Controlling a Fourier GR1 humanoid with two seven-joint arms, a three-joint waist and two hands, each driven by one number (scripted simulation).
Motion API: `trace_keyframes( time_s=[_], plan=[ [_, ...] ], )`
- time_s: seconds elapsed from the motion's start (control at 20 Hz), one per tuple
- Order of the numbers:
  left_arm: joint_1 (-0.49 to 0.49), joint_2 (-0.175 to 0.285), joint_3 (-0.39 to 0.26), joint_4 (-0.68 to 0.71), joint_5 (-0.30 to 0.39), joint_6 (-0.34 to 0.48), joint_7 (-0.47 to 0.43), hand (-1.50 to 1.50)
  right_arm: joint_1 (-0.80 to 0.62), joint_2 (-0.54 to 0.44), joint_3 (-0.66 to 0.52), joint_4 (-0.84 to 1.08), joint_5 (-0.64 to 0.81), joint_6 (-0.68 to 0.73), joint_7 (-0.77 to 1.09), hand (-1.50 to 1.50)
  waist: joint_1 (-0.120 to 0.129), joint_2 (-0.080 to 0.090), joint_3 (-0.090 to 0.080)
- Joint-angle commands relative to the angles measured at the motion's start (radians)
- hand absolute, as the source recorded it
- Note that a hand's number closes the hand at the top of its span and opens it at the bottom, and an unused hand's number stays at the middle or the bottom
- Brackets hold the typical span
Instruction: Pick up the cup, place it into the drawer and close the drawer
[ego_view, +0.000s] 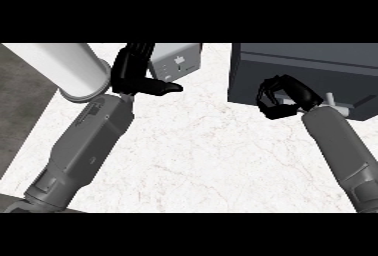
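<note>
**Clerk:** What is entered first, by size?

**Keeper:** Item 1: the white marbled counter (199, 150), on which the rest is carried. Item 2: a dark grey drawer unit (303, 70), set at the far right. Item 3: a white cylinder (70, 67), recorded at the far left.

**Clerk:** And the smaller entries?

**Keeper:** Item 4: a pale grey box (182, 60), partly hidden behind the left hand. Item 5: the left hand (133, 67), shown between cylinder and box. Its fingers are straight and pointed away, its thumb is stretched sideways, and nothing is held. Item 6: the right hand (294, 95), placed against the drawer unit's front. Its fingers are curled round a pale fitting (334, 101).

**Clerk:** Where is the cup listed?

**Keeper:** It cannot be placed. Whether the pale fitting is the drawer's handle or part of the cup cannot be told, as most of it is hidden by the curled fingers.
</note>
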Motion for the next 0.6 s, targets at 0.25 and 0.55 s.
trace_keyframes(
  time_s=[0.25, 0.55],
  plan=[
    [0.031, 0.018, -0.006, -0.033, 0.006, -0.043, 0.009, -1.50, -0.160, -0.139, -0.099, 0.015, -0.032, -0.032, 0.075, 1.50, 0.052, 0.019, -0.010],
    [0.058, 0.015, -0.002, -0.042, 0.017, -0.057, 0.007, -1.50, -0.148, -0.150, -0.107, -0.010, -0.054, 0.000, 0.085, 1.50, 0.054, 0.021, -0.011]
  ],
)
